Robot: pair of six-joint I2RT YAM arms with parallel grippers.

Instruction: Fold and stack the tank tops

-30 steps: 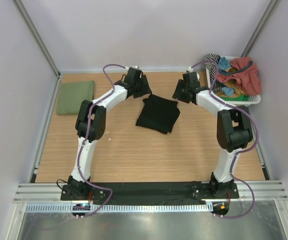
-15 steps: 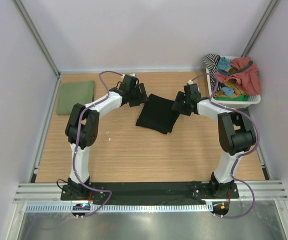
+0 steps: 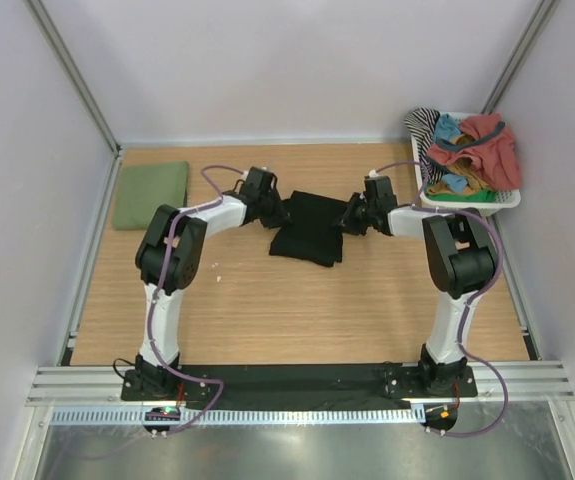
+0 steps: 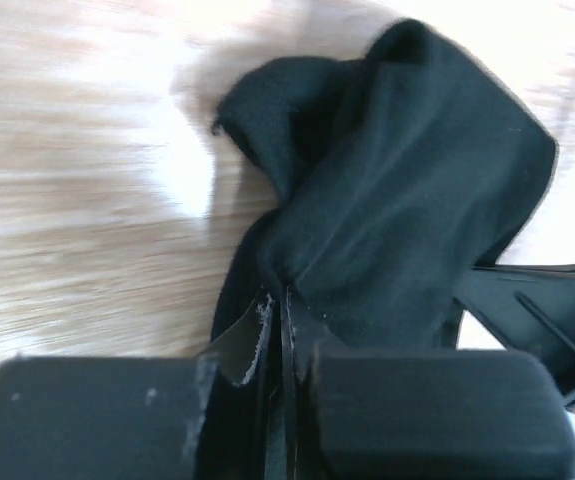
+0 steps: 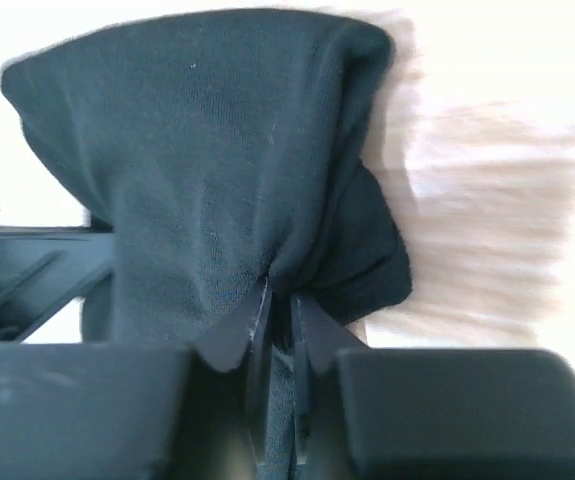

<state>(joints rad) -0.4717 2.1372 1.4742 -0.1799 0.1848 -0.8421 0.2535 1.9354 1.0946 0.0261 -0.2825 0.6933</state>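
Wood-grain table [image 3: 297, 300] sits between pale grey walls. At two o'clock a white basket [image 3: 512, 201] holds a heap: a red garment [image 3: 489, 140], a striped garment [image 3: 424, 121] and teal pieces [image 3: 448, 128]. At ten o'clock the olive tank top [image 3: 151, 194] lies folded flat. At centre the black tank top [image 3: 312, 230] is bunched, its nine-o'clock edge clenched between the left gripper [image 4: 282, 300] jaws and its three-o'clock edge between the right gripper [image 5: 279, 300] jaws

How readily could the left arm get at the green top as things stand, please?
Probably yes: only bare table lies between the left gripper and the green top. But that gripper is shut on the black top, so it likely must release first.
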